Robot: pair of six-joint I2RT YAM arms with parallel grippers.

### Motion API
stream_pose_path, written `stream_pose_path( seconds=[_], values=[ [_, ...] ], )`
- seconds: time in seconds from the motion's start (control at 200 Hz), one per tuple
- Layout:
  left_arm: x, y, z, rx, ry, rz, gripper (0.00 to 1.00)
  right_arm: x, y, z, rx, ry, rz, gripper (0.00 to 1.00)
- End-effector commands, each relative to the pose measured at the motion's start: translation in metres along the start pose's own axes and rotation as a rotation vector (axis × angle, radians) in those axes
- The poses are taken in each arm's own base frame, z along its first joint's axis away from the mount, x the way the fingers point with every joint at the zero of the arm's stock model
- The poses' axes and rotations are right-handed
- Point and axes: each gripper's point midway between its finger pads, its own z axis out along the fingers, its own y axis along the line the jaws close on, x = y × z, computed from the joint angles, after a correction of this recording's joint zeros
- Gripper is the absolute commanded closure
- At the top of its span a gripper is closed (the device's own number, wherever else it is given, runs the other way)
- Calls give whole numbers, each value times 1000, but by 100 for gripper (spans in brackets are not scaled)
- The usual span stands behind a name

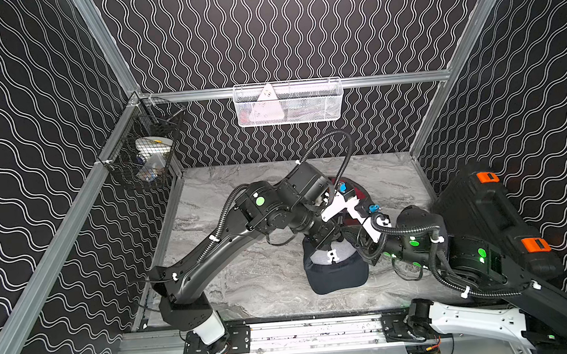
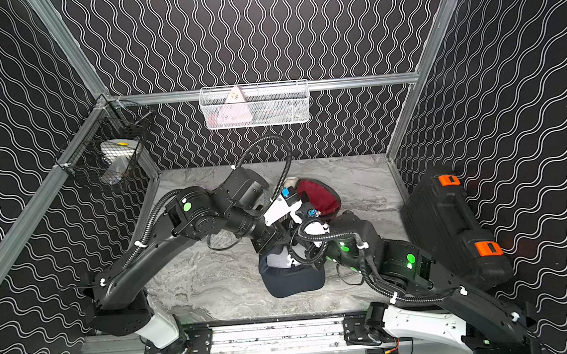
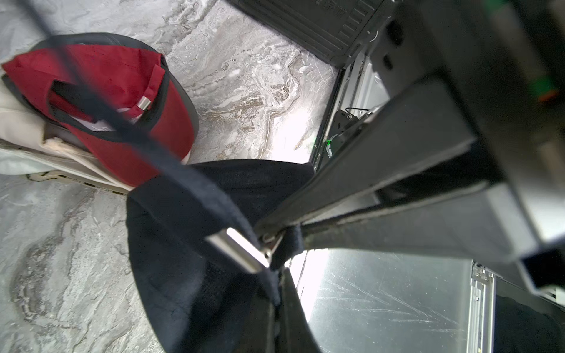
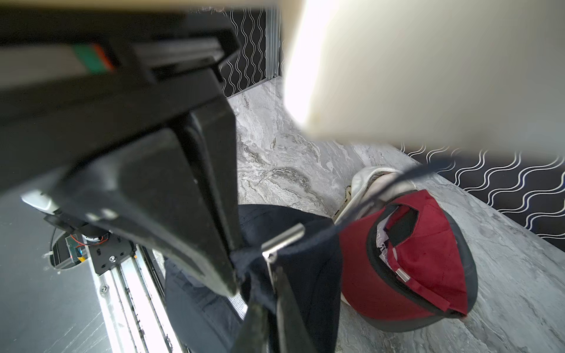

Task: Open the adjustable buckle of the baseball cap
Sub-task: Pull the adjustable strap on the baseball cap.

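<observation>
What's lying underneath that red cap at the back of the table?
A cream-white fabric item, possibly another cap, pokes out from beneath the red baseball cap. The red cap covers most of it, so its full shape and anything else below are hidden.

White "R" [image 1: 331, 256] on navy cap [image 1: 338, 279] (front panel).

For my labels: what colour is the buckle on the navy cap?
The buckle is shiny silver, clearest in the left wrist view.
</observation>
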Motion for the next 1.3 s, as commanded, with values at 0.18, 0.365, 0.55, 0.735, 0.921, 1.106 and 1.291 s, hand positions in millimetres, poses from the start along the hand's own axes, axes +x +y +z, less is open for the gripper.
stream_pose_path(
  seconds=[0.18, 0.365, 0.55, 0.735, 0.921, 1.106, 1.291],
  values=[
    [-6, -5, -2, 41, -38, -9, 100, -20, -8, -10, 31, -108, 108, 94],
    [-4, -6, -3, 45, -42, -13, 100, -25, -21, -13, 99, -141, 137, 94],
    [0, -6, -1, 45, -42, -16, 100, -32, -31, -18, 154, -180, 154, 94],
    [2, -6, 0, 50, -45, -18, 100, -36, -38, -20, 190, -199, 164, 94],
    [6, -5, 0, 44, -45, -21, 100, -39, -49, -26, 250, -226, 179, 94],
    [7, -5, 0, 44, -48, -24, 100, -43, -54, -30, 278, -239, 181, 94],
    [13, -1, -1, 26, -48, -31, 100, -44, -61, -32, 321, -238, 189, 94]
  ],
)
